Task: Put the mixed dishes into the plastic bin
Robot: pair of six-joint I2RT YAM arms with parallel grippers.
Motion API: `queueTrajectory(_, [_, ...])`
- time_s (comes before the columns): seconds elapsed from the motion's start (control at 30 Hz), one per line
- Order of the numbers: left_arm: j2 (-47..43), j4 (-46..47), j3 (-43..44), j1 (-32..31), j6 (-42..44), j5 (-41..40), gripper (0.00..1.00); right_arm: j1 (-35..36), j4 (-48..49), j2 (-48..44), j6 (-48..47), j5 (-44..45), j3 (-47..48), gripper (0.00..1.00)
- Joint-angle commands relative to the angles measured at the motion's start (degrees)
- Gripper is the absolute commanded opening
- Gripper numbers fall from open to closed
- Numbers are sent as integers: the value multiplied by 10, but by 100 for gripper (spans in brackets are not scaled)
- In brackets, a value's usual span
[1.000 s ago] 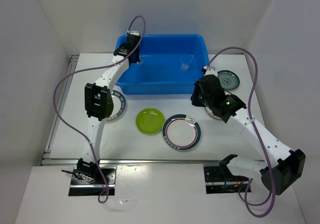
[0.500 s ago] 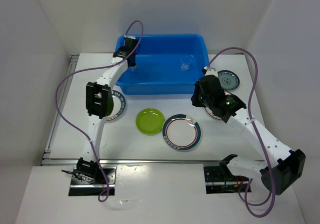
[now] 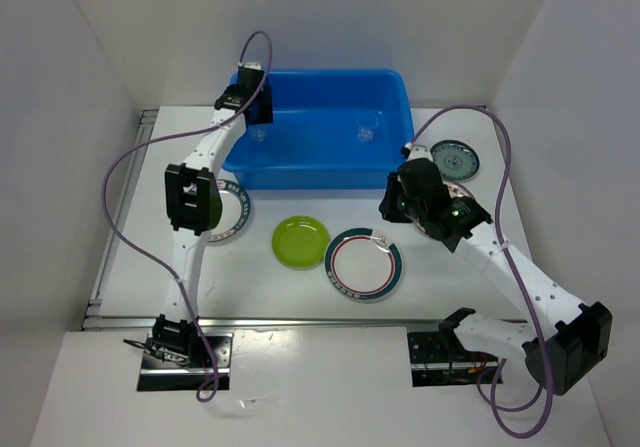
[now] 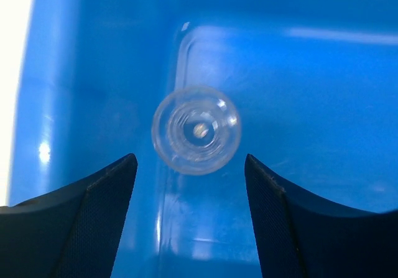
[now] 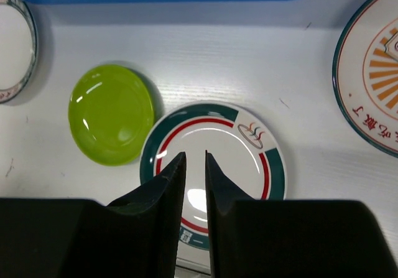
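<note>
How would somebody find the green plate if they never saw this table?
Start at the big blue bin at the back of the table. In front of it, near the middle, lies the green plate, next to a white plate with a teal rim. It is the only green dish, unpatterned, and smaller than that neighbour.

A clear cup [image 4: 196,129] stands in the blue bin [image 4: 323,104]; end effector [image 4: 189,191] spread above.
</note>
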Motion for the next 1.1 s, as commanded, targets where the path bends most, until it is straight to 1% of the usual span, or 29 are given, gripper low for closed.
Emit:
queueTrajectory(0.0, [-59, 4, 61, 9, -16, 55, 78, 5, 5, -25, -4, -20, -22, 24])
queueTrajectory(0.07, [-72, 4, 77, 9, -25, 88, 78, 5, -1, -30, -4, -13, -30, 25])
queueTrajectory(0.1, [-88, 4, 84, 9, -41, 130, 78, 11, -9, -30, -4, -13, -30, 25])
queueTrajectory(0.23, [-136, 9, 75, 9, -76, 223, 78, 11, -19, -44, -9, -22, -22, 26])
queueTrajectory(0.27, [-145, 9, 75, 9, -76, 232, 78, 11, -28, -30, -9, -27, -17, 31])
queueTrajectory(0.37, [-190, 9, 45, 9, -83, 238, 78, 16, -51, -9, 22, -56, -4, 31])
queueTrajectory(0.4, [-221, 9, 30, 9, -78, 238, 78, 16, -59, 3, 50, -77, -4, 31])
queueTrajectory(0.43, [-240, 9, 12, 9, -72, 238, 79, 21, -59, 9, 68, -87, -15, 31])
queueTrajectory(0.47, [-258, 14, -42, 9, -72, 238, 79, 21, -65, 9, 91, -93, -23, 32])
queueTrajectory(0.5, [-302, 32, -79, 9, -72, 243, 79, 31, -60, 9, 111, -104, -33, 35])
queueTrajectory(0.57, [-350, 66, -171, 9, -72, 243, 79, 65, -38, -5, 186, -114, -75, 38])
queueTrajectory(0.6, [-391, 90, -253, 9, -78, 243, 79, 78, -38, -16, 212, -114, -101, 39])
queueTrajectory(0.63, [-405, 90, -283, 9, -78, 238, 79, 89, -38, -37, 254, -100, -107, 41])
queueTrajectory(0.7, [-440, 97, -338, 9, -79, 233, 79, 95, -65, -61, 282, -90, -115, 43])
queueTrajectory(0.73, [-451, 105, -385, 9, -79, 233, 79, 100, -73, -90, 292, -83, -126, 44])
queueTrajectory(0.87, [-496, 111, -468, 9, -79, 249, 79, 100, -116, -161, 349, -90, -169, 48])
queueTrajectory(0.97, [-511, 111, -496, 9, -84, 261, 79, 100, -150, -200, 372, -90, -194, 48])
queueTrajectory(1.07, [-517, 111, -514, 9, -84, 261, 79, 107, -162, -206, 398, -95, -213, 48])
